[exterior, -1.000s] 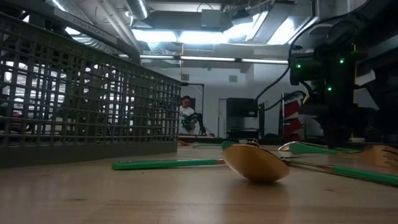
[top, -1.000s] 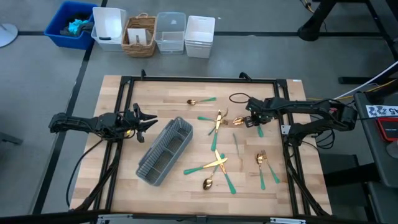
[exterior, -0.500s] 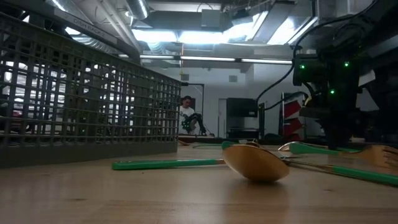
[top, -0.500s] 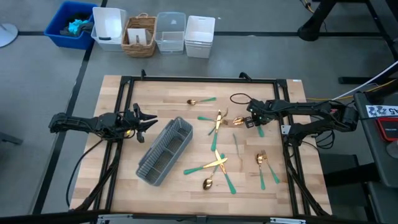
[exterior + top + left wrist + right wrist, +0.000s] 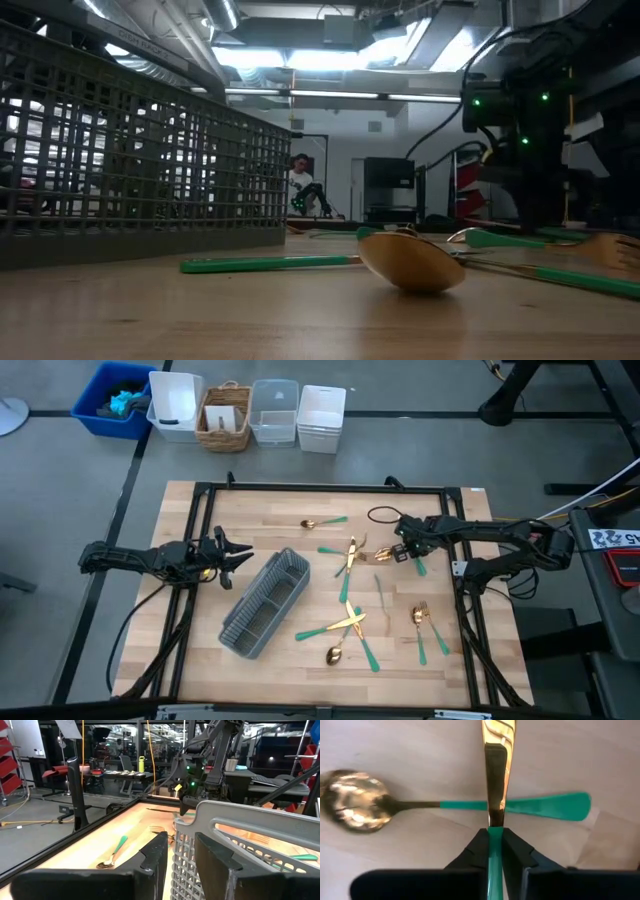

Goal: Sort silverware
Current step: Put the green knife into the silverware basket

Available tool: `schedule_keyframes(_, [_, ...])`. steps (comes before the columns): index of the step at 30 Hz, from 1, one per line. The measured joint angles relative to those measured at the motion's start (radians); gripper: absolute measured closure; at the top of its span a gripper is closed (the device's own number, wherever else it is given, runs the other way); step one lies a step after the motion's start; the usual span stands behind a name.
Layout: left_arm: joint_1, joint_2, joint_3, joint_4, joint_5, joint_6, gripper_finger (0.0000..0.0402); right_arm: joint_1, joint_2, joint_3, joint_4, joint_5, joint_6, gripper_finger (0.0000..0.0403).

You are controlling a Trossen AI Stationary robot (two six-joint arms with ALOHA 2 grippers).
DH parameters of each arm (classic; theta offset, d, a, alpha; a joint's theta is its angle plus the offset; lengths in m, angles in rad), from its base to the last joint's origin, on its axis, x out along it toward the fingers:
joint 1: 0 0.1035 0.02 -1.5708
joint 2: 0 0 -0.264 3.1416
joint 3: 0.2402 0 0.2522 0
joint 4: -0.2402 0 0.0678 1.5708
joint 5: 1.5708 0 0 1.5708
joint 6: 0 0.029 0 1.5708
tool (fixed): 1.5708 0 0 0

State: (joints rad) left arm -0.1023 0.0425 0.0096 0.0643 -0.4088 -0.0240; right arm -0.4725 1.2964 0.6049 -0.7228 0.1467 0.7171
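Gold-headed, green-handled silverware lies scattered on the wooden table: a spoon [image 5: 322, 521] near the far side, crossed pieces [image 5: 348, 557] mid-table, a cluster [image 5: 345, 625] nearer, and forks [image 5: 420, 622] on the right. My right gripper [image 5: 392, 553] [image 5: 494, 845] is shut on one piece, whose gold shaft [image 5: 495, 770] crosses above a spoon [image 5: 355, 807] lying on the table. My left gripper [image 5: 240, 555] [image 5: 182, 857] is open and hovers just left of the grey mesh caddy [image 5: 265, 603]; I see no touch. My right gripper pinches a silverware piece by its green handle [image 5: 494, 836] between the two fingers. The fingers lie along the piece, and its gold end points away from them. Its gold shaft passes over the green handle [image 5: 550, 806] of the spoon on the table.
The caddy [image 5: 140, 170] lies slantwise left of centre. A black frame [image 5: 320, 490] borders the table. Bins and a basket [image 5: 225, 415] stand on the floor beyond the far edge. A gold spoon bowl [image 5: 412, 262] lies close to the low camera. A person [image 5: 300, 185] sits far behind.
My right gripper has closed on the piece and shifted a little.
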Motion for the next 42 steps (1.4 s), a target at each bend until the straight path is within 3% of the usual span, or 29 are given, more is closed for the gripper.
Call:
schedule_keyframes(11, [0.000,0.000,0.000,0.000,0.000,-0.002,0.0314,0.001,-0.001,0.145,0.008,-0.098,-0.099,0.0376])
schedule_keyframes(15, [0.000,0.000,0.000,0.000,0.000,-0.002,0.0314,0.001,-0.001,0.195,0.105,-0.170,-0.154,0.0375])
schedule_keyframes(23, [0.000,0.000,0.000,0.011,0.000,-0.002,0.0314,0.021,-0.002,0.218,0.635,-0.399,-0.255,0.0375])
schedule_keyframes(33, [0.000,0.000,0.000,0.064,0.000,0.027,0.0314,0.222,0.037,0.220,1.223,-0.333,-0.544,0.0375])
schedule_keyframes(42, [0.000,0.000,0.000,0.073,-0.002,0.025,0.0314,0.319,0.279,0.220,1.645,-0.344,-0.704,0.0375])
